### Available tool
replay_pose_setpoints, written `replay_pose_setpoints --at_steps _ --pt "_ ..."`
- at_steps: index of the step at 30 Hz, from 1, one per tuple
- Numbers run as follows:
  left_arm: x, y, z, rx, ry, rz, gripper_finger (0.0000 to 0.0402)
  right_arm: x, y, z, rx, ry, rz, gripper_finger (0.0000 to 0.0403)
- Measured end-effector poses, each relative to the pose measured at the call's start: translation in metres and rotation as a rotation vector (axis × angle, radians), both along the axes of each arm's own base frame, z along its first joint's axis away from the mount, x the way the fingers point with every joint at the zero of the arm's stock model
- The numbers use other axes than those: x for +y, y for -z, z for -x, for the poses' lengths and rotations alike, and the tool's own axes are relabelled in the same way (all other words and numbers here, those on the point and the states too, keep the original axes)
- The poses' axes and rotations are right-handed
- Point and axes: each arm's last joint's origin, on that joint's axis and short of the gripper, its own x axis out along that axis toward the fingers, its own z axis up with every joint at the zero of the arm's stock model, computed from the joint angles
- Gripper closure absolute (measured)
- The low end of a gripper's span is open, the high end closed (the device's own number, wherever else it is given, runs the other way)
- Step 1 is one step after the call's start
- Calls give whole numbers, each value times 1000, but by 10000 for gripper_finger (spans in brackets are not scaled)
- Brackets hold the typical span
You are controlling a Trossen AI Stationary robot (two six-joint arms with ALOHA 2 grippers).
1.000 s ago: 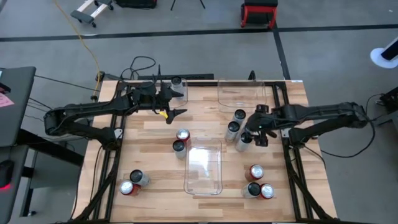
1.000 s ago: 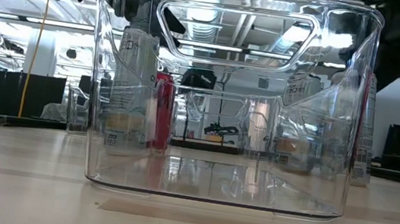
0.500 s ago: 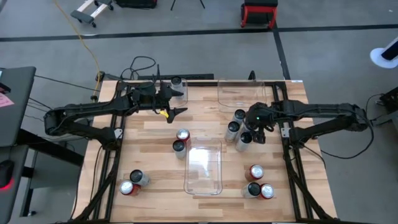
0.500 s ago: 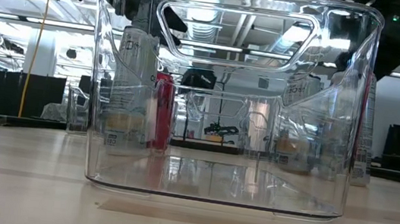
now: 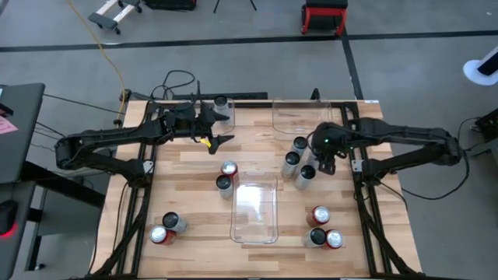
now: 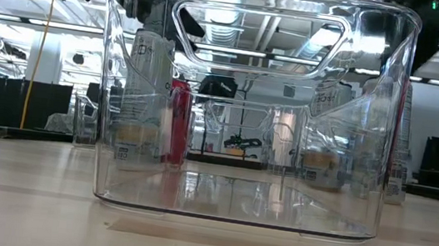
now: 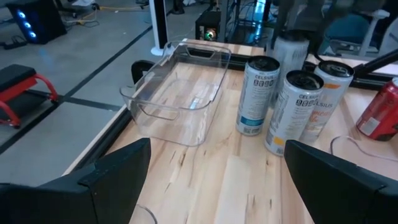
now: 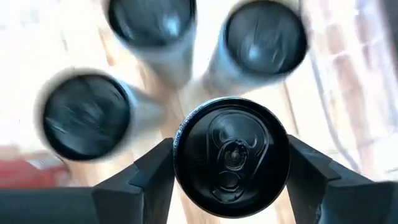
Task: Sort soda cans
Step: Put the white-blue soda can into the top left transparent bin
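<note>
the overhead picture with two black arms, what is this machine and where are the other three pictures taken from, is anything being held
These are two robot arms at a wooden table. The overhead picture shows everything: soda cans standing in small groups, and clear plastic bins. The table-level picture looks straight through the middle bin. The other two come from cameras on the arms' wrists. The left gripper hangs open towards the table's upper left in the overhead picture, holding nothing. The right gripper is down over a dark-topped can beside three silver cans. Whether it has gripped it, I cannot tell.
</note>
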Motion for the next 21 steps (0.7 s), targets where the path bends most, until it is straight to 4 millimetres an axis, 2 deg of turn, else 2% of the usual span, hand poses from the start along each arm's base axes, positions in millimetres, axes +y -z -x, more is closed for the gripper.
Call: replay_pose_setpoints --at_steps 10,16,21 --pt "-2 -2 7 38 -10 -15 36 16 -69 5 -192 52 37 167" --pt "-14 -23 41 32 -68 -48 36 22 -94 3 -301 37 92 167" --pt "-24 -36 64 -6 -75 -39 36 24 -99 -23 -345 -35 156 167"
